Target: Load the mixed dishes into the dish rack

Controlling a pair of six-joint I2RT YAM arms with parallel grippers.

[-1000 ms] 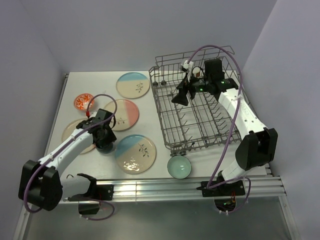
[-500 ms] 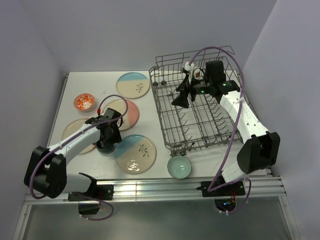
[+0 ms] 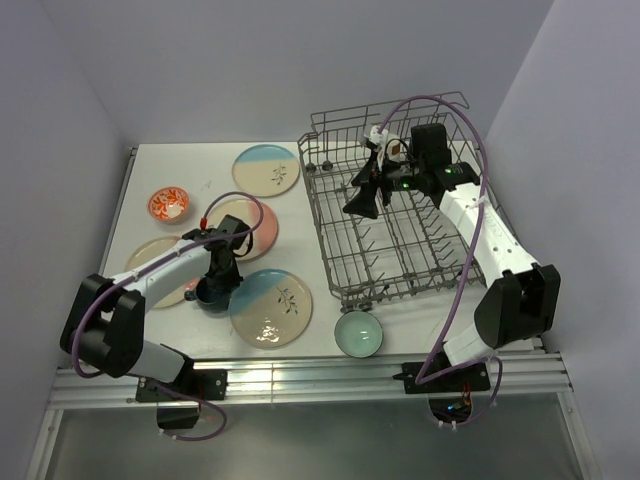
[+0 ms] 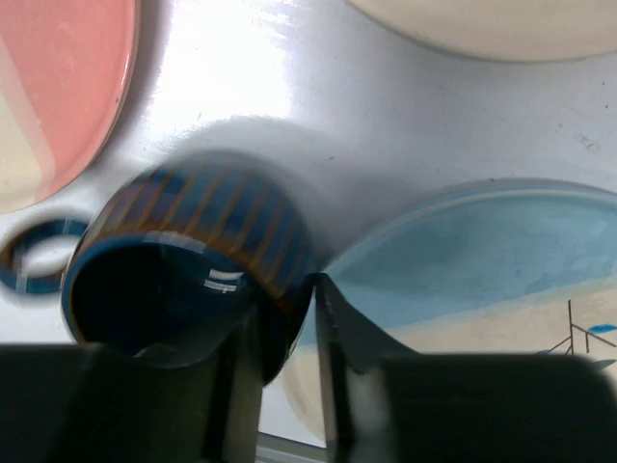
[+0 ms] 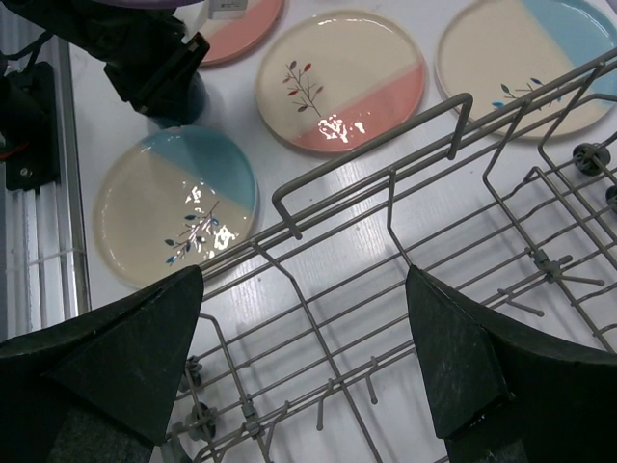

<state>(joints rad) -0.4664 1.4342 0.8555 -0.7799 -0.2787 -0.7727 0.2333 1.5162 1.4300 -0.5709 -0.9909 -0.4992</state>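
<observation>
My left gripper [image 3: 217, 283] is shut on the wall of the dark-blue mug [image 3: 209, 294], which has orange stripes. In the left wrist view one finger is inside the mug [image 4: 183, 260] and one is outside at the rim [image 4: 286, 323]. The mug stands on the table beside a blue-and-cream plate [image 3: 270, 307]. My right gripper [image 3: 362, 196] is open and empty above the grey wire dish rack [image 3: 400, 250]; its fingers straddle the rack wires [image 5: 299, 357]. Another blue plate [image 3: 266, 170], a pink plate [image 3: 252, 226], a cream plate [image 3: 150, 268], the orange-red bowl [image 3: 168, 205] and the teal bowl [image 3: 358, 333] lie on the table. I cannot make out the brown mug.
The rack has raised sides and upright tines, and its left wall [image 5: 366, 193] stands between my right gripper and the plates. The table's metal front rail [image 3: 330, 375] runs along the near edge. Walls close in the left, back and right.
My left arm's elbow has swung forward and right and the wrist has turned, while the gripper stayed at the dark-blue mug. The right arm has hardly moved.
</observation>
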